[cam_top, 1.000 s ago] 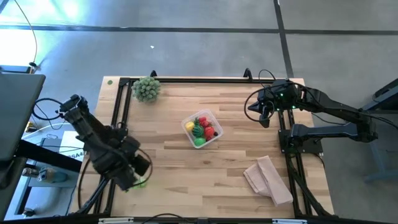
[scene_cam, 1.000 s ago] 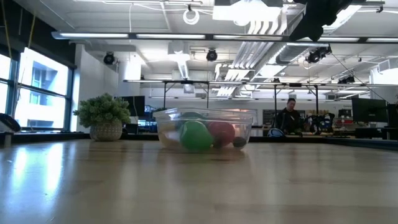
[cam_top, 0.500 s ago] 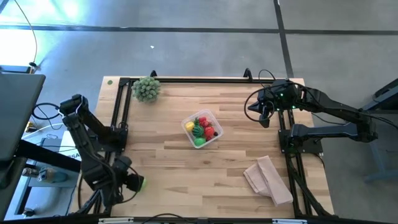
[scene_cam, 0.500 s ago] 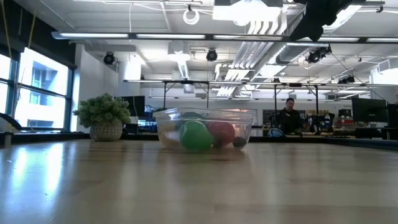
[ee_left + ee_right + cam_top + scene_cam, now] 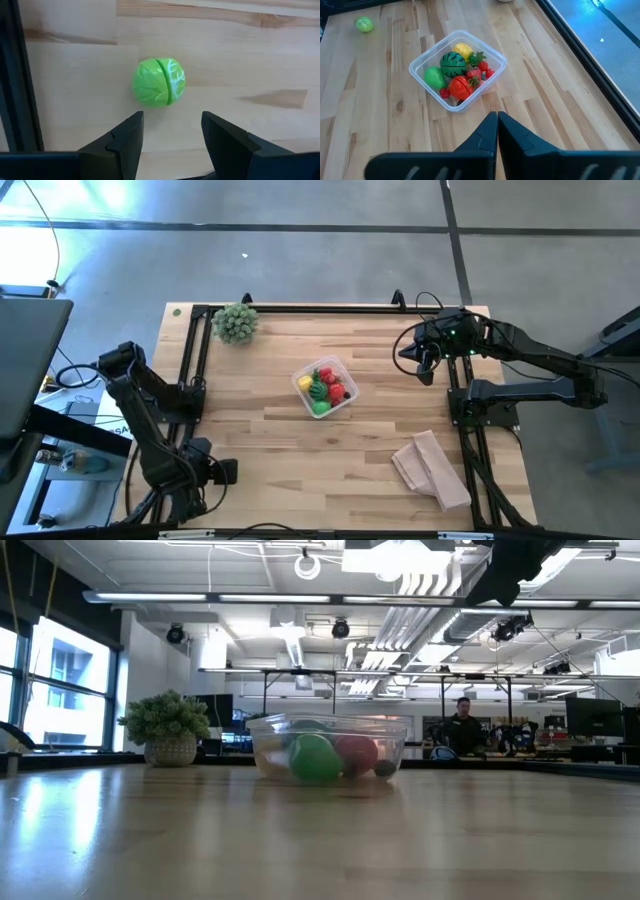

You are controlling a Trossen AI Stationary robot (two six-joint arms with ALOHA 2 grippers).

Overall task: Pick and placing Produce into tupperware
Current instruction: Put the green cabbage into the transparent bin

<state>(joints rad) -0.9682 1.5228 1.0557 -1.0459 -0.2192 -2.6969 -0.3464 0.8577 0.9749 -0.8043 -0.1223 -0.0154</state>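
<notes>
A green toy cabbage (image 5: 158,82) lies alone on the wood near the table's near left corner, also seen in the right wrist view (image 5: 363,24). My left gripper (image 5: 172,122) hangs over it, pointing down, open, its fingertips still well above the cabbage and touching nothing. In the high view the gripper (image 5: 218,472) covers the cabbage. The clear tupperware (image 5: 325,387) stands mid-table with red, green and yellow produce (image 5: 456,75) inside. My right gripper (image 5: 496,117) waits shut, raised at the far right (image 5: 410,352).
A spiky green ball plant (image 5: 236,322) stands at the far left corner. A tan folded cloth (image 5: 430,467) lies near right. A black frame rail (image 5: 15,75) runs beside the cabbage along the table's left side. A person (image 5: 462,725) stands in the room behind.
My left arm has swung toward the table's near edge and sunk lower over the green cabbage, its wrist rolling as it went. The cabbage has stayed where it was.
</notes>
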